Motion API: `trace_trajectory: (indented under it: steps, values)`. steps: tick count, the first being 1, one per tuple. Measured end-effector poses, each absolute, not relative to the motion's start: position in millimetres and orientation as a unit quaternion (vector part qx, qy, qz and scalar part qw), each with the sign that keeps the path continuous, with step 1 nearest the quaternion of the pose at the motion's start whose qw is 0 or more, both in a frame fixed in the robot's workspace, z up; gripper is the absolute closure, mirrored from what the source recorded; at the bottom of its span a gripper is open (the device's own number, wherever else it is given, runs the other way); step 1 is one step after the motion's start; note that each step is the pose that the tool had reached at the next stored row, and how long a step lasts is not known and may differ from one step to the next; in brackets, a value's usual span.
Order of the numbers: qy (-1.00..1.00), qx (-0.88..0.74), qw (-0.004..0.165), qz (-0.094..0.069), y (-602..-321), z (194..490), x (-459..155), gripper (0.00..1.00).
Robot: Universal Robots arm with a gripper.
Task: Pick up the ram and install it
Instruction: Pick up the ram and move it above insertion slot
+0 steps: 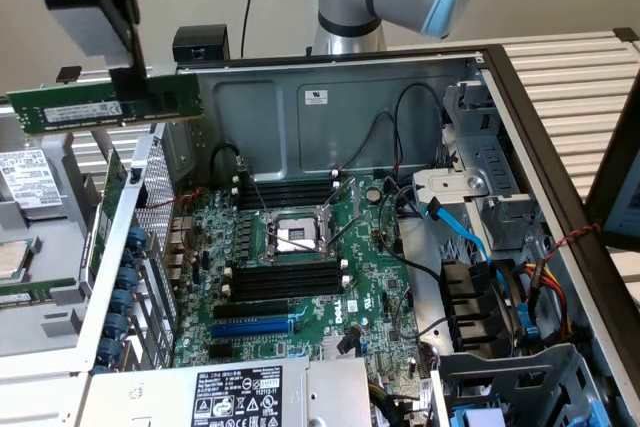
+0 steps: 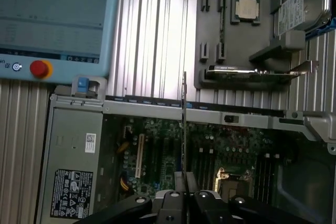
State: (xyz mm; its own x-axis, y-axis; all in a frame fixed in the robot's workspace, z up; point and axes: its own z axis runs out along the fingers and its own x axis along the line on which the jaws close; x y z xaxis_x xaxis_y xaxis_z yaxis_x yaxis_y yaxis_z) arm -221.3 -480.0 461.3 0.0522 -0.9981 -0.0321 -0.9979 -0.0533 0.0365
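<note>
The ram (image 1: 100, 105) is a long green stick with a white label, held level in the air above the case's wall on the exterior view's left. My gripper (image 1: 128, 82) is shut on it from above, its black fingers pinching the stick's upper edge. In the wrist view the ram (image 2: 184, 129) appears edge-on as a thin line running out from my gripper (image 2: 185, 195). Below and to the exterior view's right lies the green motherboard (image 1: 375, 287) with black memory slots (image 1: 285, 279) beside the CPU socket (image 1: 292, 235).
The open computer case (image 1: 330, 107) has metal walls, a power supply (image 1: 235, 395) at the front and blue cables (image 1: 465, 232) on the exterior view's right. A grey fixture tray (image 2: 231, 40) holds a CPU (image 2: 247, 9). A teach pendant (image 2: 52, 24) lies nearby.
</note>
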Motion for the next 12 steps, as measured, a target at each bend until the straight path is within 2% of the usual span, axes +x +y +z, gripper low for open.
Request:
trace_trajectory:
  steps: [12]
  values:
    - [-0.688,0.725,0.002,-0.024,-480,459,-167,0.87]
